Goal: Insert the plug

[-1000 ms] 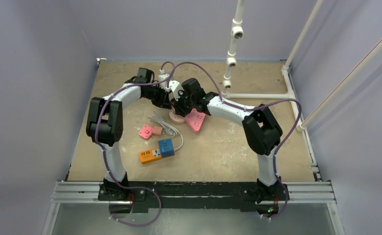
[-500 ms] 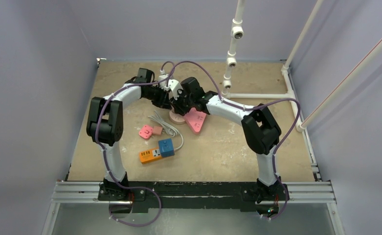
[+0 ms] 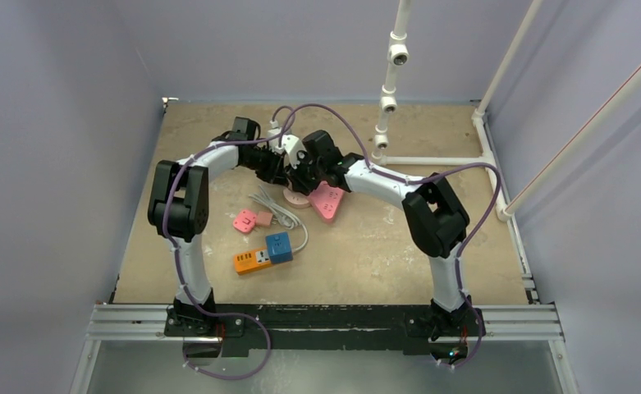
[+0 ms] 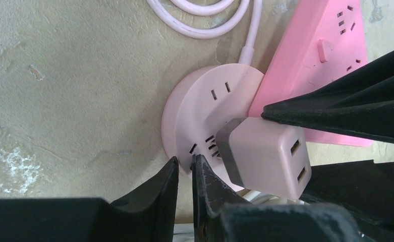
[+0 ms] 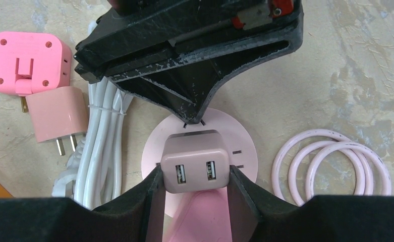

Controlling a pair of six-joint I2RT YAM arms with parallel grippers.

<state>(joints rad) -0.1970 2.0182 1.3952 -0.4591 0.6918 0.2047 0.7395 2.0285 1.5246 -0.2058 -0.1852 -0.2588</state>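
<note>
The plug [image 5: 196, 161], a pale pink block with two USB ports, sits between the fingers of my right gripper [image 5: 194, 174], which is shut on its sides. It stands over the round pink socket [image 4: 205, 111], its grey end [image 4: 227, 146] close to the slots. The prongs are hidden, so I cannot tell whether they are in. My left gripper [image 4: 184, 161] points down at the socket's rim beside the plug. Its jaws are together but for a thin slit, with nothing between them. In the top view both grippers meet over the socket [image 3: 296, 197].
A pink power strip [image 4: 326, 60] lies partly on the socket, and a coiled pink cable [image 5: 331, 166] lies beside it. Nearer the arms are a white cable bundle [image 5: 104, 136], a pink cube adapter [image 5: 25, 63], a small pink charger [image 5: 56, 118], and an orange strip [image 3: 252, 260] with a blue cube [image 3: 279, 246].
The left gripper's jaws have closed a little further. Both arms have shifted only slightly over the socket.
</note>
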